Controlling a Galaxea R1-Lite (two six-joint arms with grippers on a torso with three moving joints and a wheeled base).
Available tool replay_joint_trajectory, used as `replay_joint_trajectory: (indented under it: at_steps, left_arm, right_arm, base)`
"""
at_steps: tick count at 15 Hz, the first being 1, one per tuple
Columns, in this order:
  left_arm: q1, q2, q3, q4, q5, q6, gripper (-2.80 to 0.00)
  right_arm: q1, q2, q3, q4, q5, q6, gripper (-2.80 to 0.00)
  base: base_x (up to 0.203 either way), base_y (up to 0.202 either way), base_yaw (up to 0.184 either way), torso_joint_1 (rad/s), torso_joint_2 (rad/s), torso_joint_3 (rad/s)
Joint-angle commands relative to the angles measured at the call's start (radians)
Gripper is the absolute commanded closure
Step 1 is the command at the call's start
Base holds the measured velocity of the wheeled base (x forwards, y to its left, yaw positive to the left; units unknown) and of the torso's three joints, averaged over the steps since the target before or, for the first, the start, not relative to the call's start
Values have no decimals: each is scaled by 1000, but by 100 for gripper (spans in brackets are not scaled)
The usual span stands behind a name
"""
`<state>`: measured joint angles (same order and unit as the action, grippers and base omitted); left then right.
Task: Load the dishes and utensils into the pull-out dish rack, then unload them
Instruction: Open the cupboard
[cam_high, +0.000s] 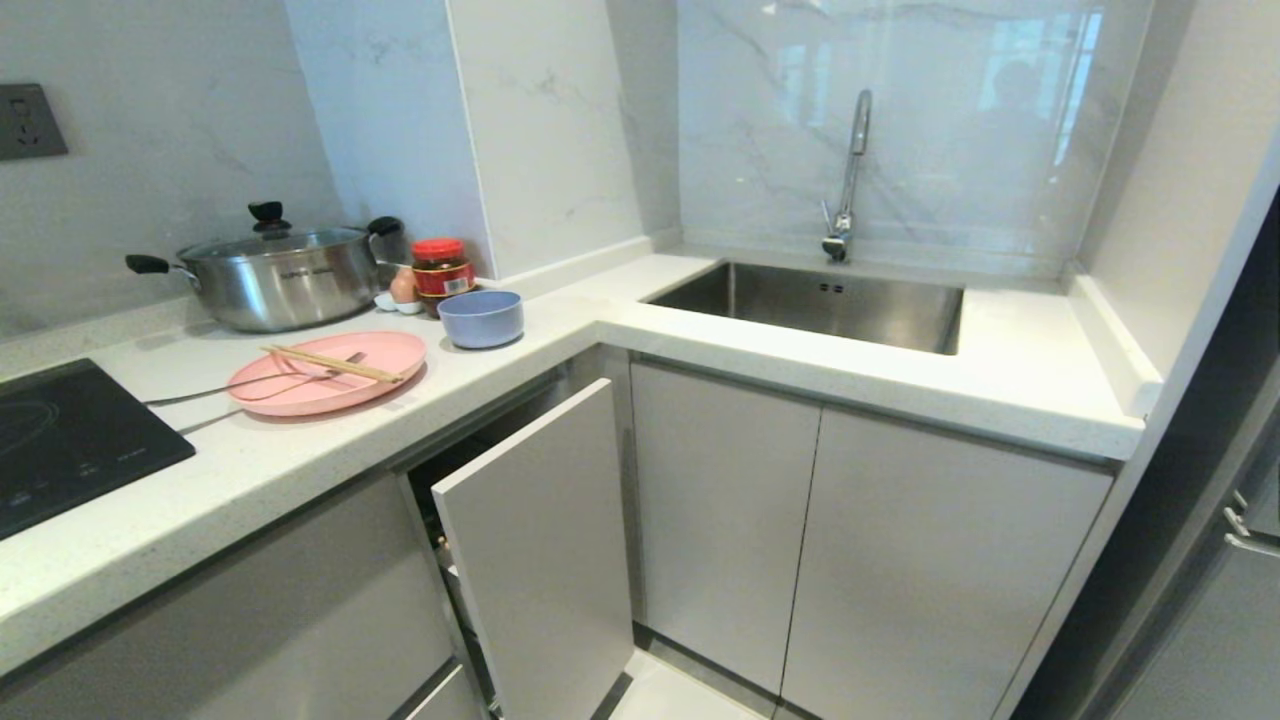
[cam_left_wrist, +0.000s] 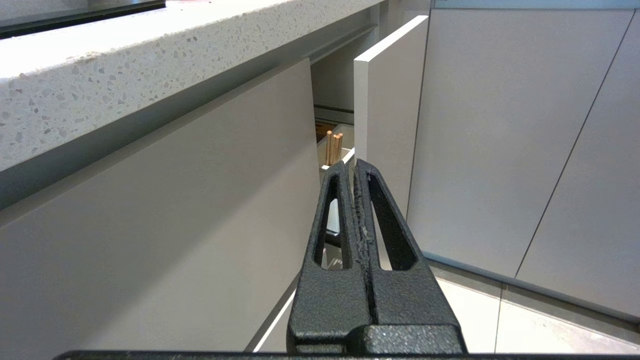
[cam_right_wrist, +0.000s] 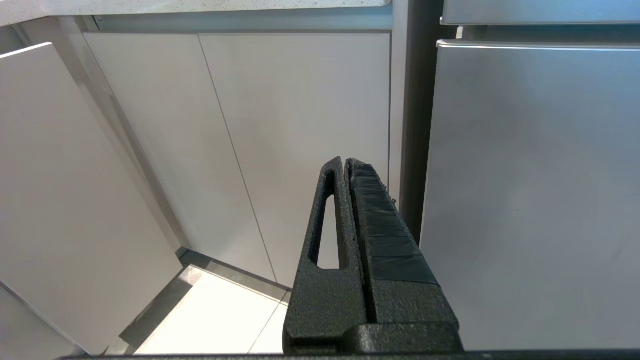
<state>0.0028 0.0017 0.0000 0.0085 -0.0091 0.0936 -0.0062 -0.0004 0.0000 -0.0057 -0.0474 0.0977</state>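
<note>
On the counter lies the pink plate (cam_high: 300, 395), with the wooden chopsticks (cam_high: 335, 364) resting across it. A slim silver utensil (cam_high: 200, 392) has its handle sticking out over the plate's left rim. Behind the plate stands the pale-blue bowl (cam_high: 481, 317). The pull-out dish rack is drawn partly out below the counter, showing its white front panel (cam_high: 540, 540). Inside it a white cup holds short wooden sticks (cam_left_wrist: 332, 146). My left gripper (cam_left_wrist: 350, 167) is shut and empty, low in front of that panel (cam_left_wrist: 385, 115). My right gripper (cam_right_wrist: 345, 162) is shut and empty, facing the cabinet doors.
A lidded steel pot (cam_high: 275, 275), a red-lidded jar (cam_high: 442, 270) and an egg (cam_high: 403, 285) stand at the back of the counter. A black hob (cam_high: 60, 440) is at the left. The sink (cam_high: 820, 300) with its tap (cam_high: 850, 180) is at the right, and a steel appliance front (cam_right_wrist: 530, 190) is beside it.
</note>
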Motion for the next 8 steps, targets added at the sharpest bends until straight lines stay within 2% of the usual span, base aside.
replay_joint_trajectory:
  at_steps: [1, 8]
  left_arm:
    - [0, 0, 0, 0, 0, 1, 0]
    - [0, 0, 0, -1, 0, 1, 0]
  right_arm:
    - [0, -3, 0, 0, 0, 1, 0]
    - [0, -3, 0, 0, 0, 1, 0]
  base:
    - [0, 0, 0, 0, 0, 0]
    - [0, 0, 0, 0, 0, 0]
